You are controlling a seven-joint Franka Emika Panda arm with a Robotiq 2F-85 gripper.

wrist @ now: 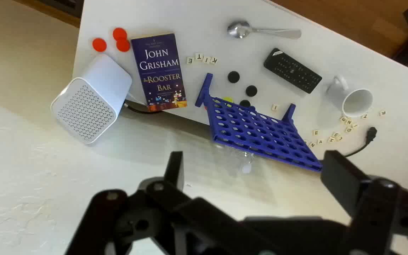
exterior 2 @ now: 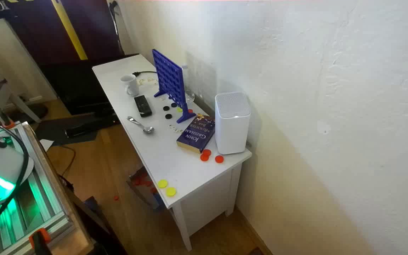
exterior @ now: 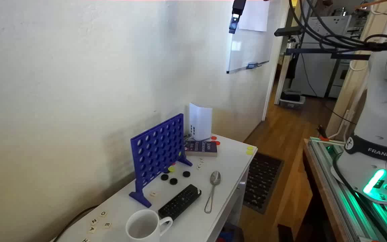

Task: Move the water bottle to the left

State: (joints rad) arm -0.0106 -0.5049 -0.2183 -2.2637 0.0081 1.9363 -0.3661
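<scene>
Gripper [wrist: 255, 168]: one, closest to the lens in the wrist view, and look at those two fingers, spread wide, released, high over the white table [wrist: 197, 21].
Blue grid game [wrist: 260, 132]: just one, standing below the fingertips, stretching across most of the gap between them.
Red discs [wrist: 120, 34]: four on the table! Three off past the view's left-hand finger, one peeping out by the game's foot.
Yellow discs [exterior 2: 163, 183]: three on the table in an exterior view, two at the corner well away from the gripper, one beside the game.
Black discs [wrist: 251, 90]: three in plain sight, ahead of the fingertips.
Letter tiles [wrist: 207, 60]: four in a row ahead of the gap; the rest bunch on the right-hand finger's side, too crowded for a sure count.
Book [wrist: 159, 71], white box [wrist: 87, 106], spoon [wrist: 240, 29], remote [wrist: 292, 70], mug [wrist: 352, 101]: one apiece, the box beyond the left-hand finger, the mug ahead of the right-hand one.
Water bottle [wrist: 241, 159]: one, upright, down below the gripper! Seen from the wrist, it sits inside the gap, nearer the left-hand finger, well apart from both, between the game and the wall [exterior 2: 317, 106].
</scene>
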